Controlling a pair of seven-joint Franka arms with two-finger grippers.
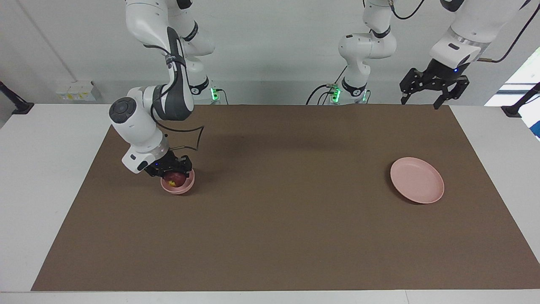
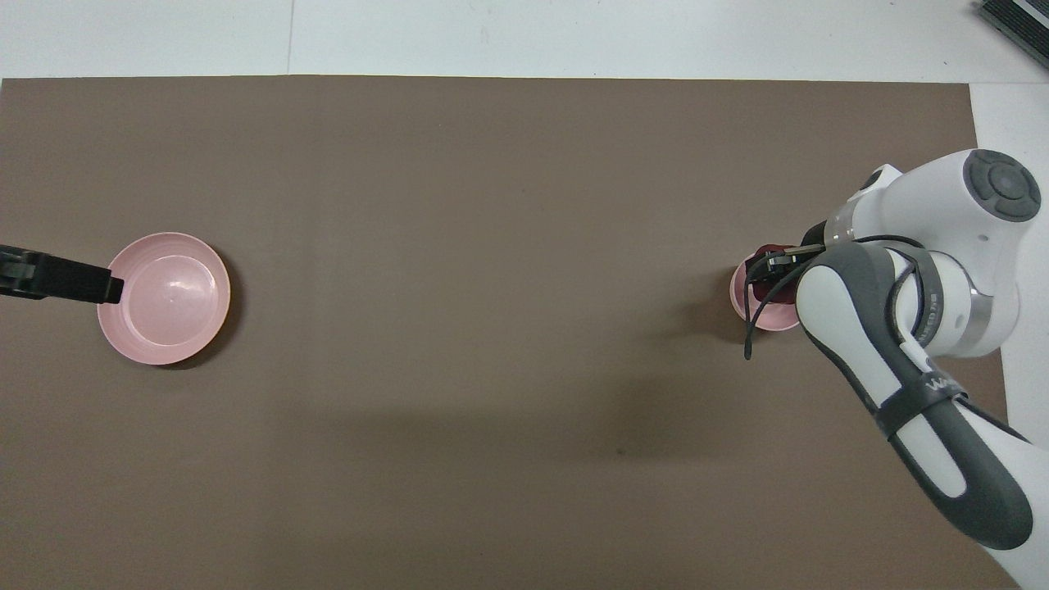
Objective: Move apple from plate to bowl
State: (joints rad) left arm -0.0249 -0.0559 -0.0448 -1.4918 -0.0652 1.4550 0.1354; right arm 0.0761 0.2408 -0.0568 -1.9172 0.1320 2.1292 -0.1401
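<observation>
The dark red apple (image 1: 175,179) with a yellowish patch is held at the small deep pink bowl (image 1: 185,185) toward the right arm's end of the table. My right gripper (image 1: 171,169) is down at the bowl, holding the apple. In the overhead view the right arm covers most of the bowl (image 2: 747,301), and only a sliver of the apple (image 2: 766,248) shows. The wide pink plate (image 1: 417,180) lies bare toward the left arm's end; it also shows in the overhead view (image 2: 164,297). My left gripper (image 1: 422,103) is moving, open and raised near its base.
A brown mat (image 1: 278,219) covers most of the white table (image 1: 50,139). The right arm's elbow and a loose black cable (image 1: 196,137) hang over the mat beside the bowl.
</observation>
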